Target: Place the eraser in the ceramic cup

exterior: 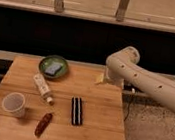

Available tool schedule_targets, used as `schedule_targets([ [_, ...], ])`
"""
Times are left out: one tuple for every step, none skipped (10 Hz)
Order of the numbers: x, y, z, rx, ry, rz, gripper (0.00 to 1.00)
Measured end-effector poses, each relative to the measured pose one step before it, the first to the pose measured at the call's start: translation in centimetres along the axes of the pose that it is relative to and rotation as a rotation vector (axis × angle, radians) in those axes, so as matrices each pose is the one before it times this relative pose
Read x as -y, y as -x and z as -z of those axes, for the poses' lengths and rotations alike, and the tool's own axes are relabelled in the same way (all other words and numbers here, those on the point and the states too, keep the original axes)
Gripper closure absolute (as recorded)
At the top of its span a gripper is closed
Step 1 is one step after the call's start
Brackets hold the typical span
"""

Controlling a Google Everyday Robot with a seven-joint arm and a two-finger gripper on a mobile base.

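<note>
1. Wooden table (94,137) in front of a dark wall, window rail above.
2. We see the eraser (76,111) lying flat, centre-right of the table.
3. Cup (14,104) upright nr front-left edge, well apart from eraser.
4. Gripper (101,79) at far table edge under arm (149,85); released, holding nothing.
5. Also: green bowl (44,62), tube (43,87), brown sausage-like item (44,124).
</note>
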Motion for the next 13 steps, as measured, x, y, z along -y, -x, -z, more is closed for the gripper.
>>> schedule_targets([
  [-0.003, 0.000, -0.001, 0.00000, -0.00001, 0.00007, 0.20],
  [0.001, 0.000, 0.000, -0.00003, 0.00003, -0.00005, 0.20],
  [0.000, 0.000, -0.001, 0.00001, 0.00001, 0.00004, 0.20],
  [-0.007, -0.002, -0.004, -0.00008, 0.00003, 0.00006, 0.20],
  [0.000, 0.004, 0.006, 0.00011, 0.00001, 0.00003, 0.20],
  [-0.003, -0.003, -0.007, -0.00012, -0.00001, 0.00006, 0.20],
  [0.000, 0.002, 0.008, 0.00014, -0.00004, 0.00005, 0.20],
  [-0.016, 0.000, 0.014, 0.00023, -0.00012, 0.00070, 0.20],
  [-0.028, -0.083, 0.136, 0.00532, -0.00864, 0.00676, 0.20],
  [-1.025, -0.429, 0.113, 0.00198, -0.00868, 0.00972, 0.20],
  [-1.350, -0.627, 0.144, 0.00058, -0.01061, 0.01721, 0.20],
  [-1.218, -0.766, -0.085, -0.00621, -0.01438, 0.02004, 0.20],
  [-1.789, -0.649, -0.017, -0.00476, -0.00735, 0.02588, 0.20],
])
